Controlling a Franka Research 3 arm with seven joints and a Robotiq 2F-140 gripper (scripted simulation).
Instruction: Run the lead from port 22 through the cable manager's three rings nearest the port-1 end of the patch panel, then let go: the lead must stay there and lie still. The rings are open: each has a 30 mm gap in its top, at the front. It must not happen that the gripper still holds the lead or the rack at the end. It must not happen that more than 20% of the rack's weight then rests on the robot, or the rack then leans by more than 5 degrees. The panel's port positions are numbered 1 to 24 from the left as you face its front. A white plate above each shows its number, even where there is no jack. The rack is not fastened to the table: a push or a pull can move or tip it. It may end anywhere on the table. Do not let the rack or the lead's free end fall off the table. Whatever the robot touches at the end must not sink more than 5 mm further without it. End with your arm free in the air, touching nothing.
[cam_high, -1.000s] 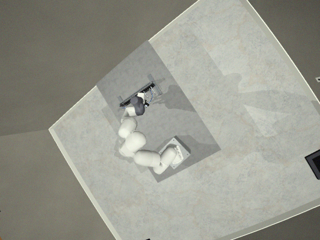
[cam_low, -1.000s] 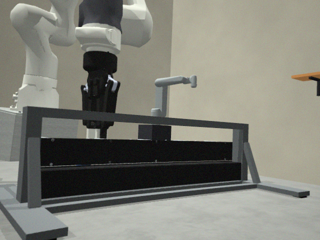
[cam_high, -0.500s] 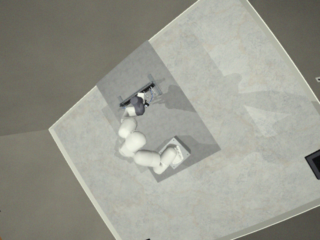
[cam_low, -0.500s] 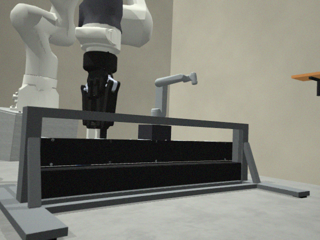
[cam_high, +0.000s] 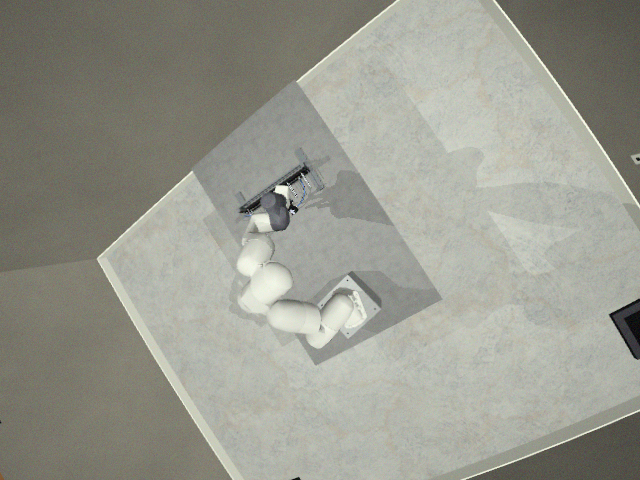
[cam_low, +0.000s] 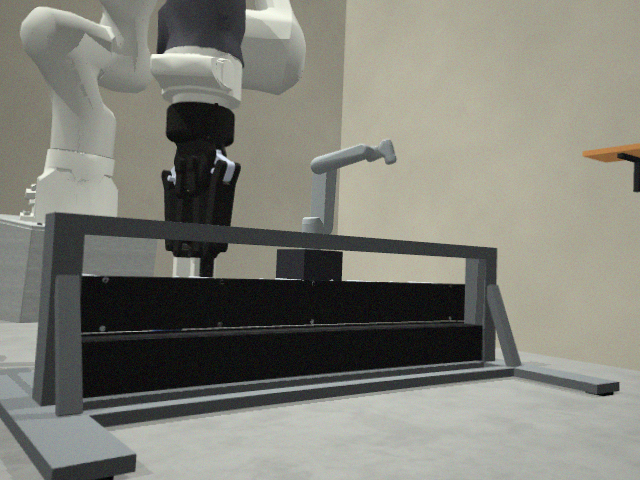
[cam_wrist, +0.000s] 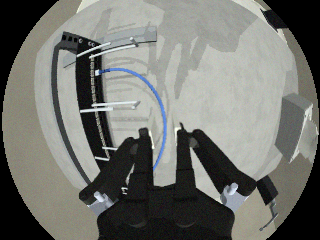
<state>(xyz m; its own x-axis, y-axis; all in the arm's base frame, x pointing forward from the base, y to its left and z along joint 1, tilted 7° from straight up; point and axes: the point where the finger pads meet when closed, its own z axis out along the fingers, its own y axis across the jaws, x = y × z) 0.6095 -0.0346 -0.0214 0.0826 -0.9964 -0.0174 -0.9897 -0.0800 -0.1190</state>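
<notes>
The gripper (cam_low: 197, 267) (cam_wrist: 163, 131) is partly open, its fingertips a narrow gap apart in front of the rack. The blue lead (cam_wrist: 160, 100) (cam_high: 303, 197) leaves its plug near the panel's high-number end and bows out forward. In the wrist view it passes through the gap between the fingertips and goes behind the finger; whether it is at their depth is unclear. It is not pinched. The middle white ring (cam_wrist: 120, 104) stands free of this bow. The rings towards port 1 are mostly hidden by the gripper. A blue speck shows at the rack's port-1 end in the top view.
The grey rack frame (cam_low: 258, 238) (cam_wrist: 55, 85) stands upright, its top bar behind the gripper. Another white ring (cam_wrist: 117, 48) stands at the port-24 end. The rack's foot (cam_low: 82, 444) (cam_wrist: 145, 36) sticks out there. The robot's base plate (cam_high: 369, 305) is well in front of the rack.
</notes>
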